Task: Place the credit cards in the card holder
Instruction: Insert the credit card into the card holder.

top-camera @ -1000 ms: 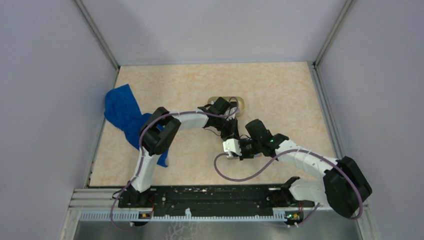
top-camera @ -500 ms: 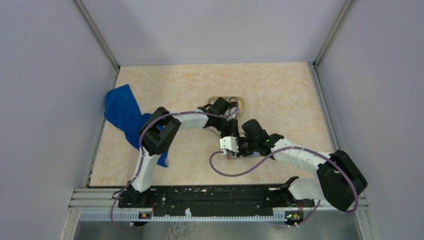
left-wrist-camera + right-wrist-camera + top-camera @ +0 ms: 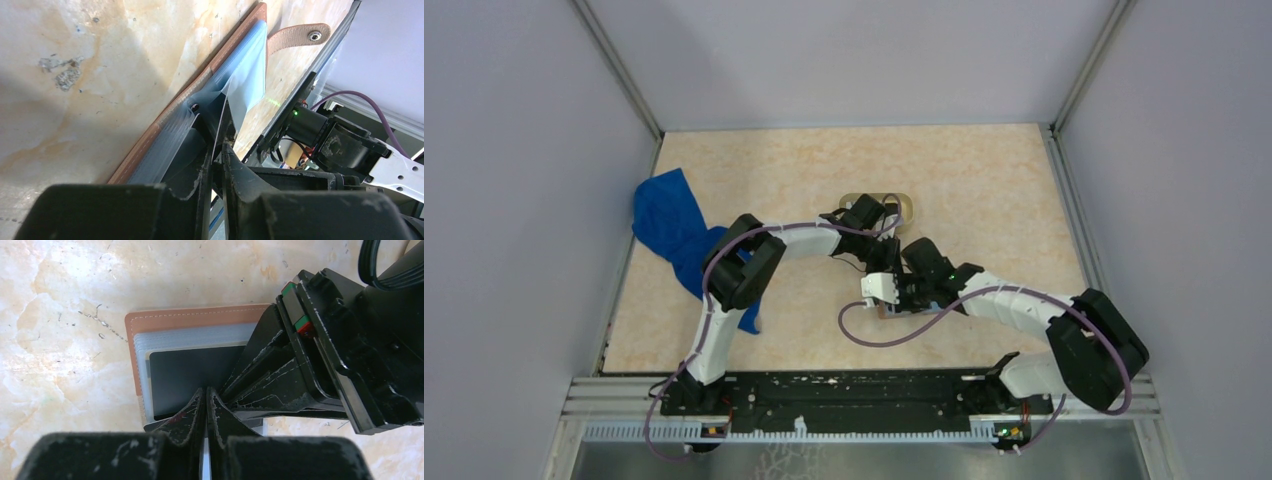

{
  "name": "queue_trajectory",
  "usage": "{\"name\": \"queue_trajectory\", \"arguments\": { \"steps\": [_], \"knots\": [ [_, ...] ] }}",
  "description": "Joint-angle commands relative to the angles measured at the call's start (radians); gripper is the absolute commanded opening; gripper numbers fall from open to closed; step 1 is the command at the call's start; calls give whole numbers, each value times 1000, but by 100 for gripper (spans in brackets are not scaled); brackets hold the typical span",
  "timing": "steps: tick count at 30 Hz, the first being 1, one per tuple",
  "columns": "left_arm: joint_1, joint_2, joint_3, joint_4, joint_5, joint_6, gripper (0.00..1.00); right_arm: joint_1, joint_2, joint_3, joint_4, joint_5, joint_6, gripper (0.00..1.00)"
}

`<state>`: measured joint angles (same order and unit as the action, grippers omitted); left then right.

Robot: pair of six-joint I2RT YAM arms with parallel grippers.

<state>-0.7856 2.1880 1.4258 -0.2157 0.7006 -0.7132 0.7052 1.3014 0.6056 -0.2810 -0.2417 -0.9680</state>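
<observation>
The card holder (image 3: pixel 200 319) lies open on the table, salmon edge outward, grey-blue sleeves on top. A black credit card (image 3: pixel 192 371) sits flat in its top sleeve. My right gripper (image 3: pixel 206 389) is shut, its tips pressing down at the near edge of that card. My left gripper (image 3: pixel 220 145) comes in from the side and is shut on a thin clear sleeve leaf (image 3: pixel 245 75) of the card holder (image 3: pixel 200 85), holding it raised. In the top view both grippers, left (image 3: pixel 886 262) and right (image 3: pixel 894 300), meet over the holder (image 3: pixel 890 311). No white card shows.
The holder's strap with a snap (image 3: pixel 297 37) lies loose on the table. An oval tan tray (image 3: pixel 906 205) sits just behind the left wrist. A blue cloth (image 3: pixel 674 235) is bunched at the left wall. The right arm's purple cable (image 3: pixel 874 335) loops on the table.
The right arm has swung in leftward, carrying its gripper a little further left over the holder. The left arm has stayed in place.
</observation>
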Motion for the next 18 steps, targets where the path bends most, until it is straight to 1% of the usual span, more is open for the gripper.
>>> {"name": "queue_trajectory", "arguments": {
  "steps": [1, 18],
  "knots": [
    [-3, 61, -46, -70, -134, 63, 20, 7, 22, 39, -57, 51, -14, 2],
    [-4, 64, -44, -68, -135, 65, 24, -2, 45, 70, -112, 127, -16, 2]
  ]
}}
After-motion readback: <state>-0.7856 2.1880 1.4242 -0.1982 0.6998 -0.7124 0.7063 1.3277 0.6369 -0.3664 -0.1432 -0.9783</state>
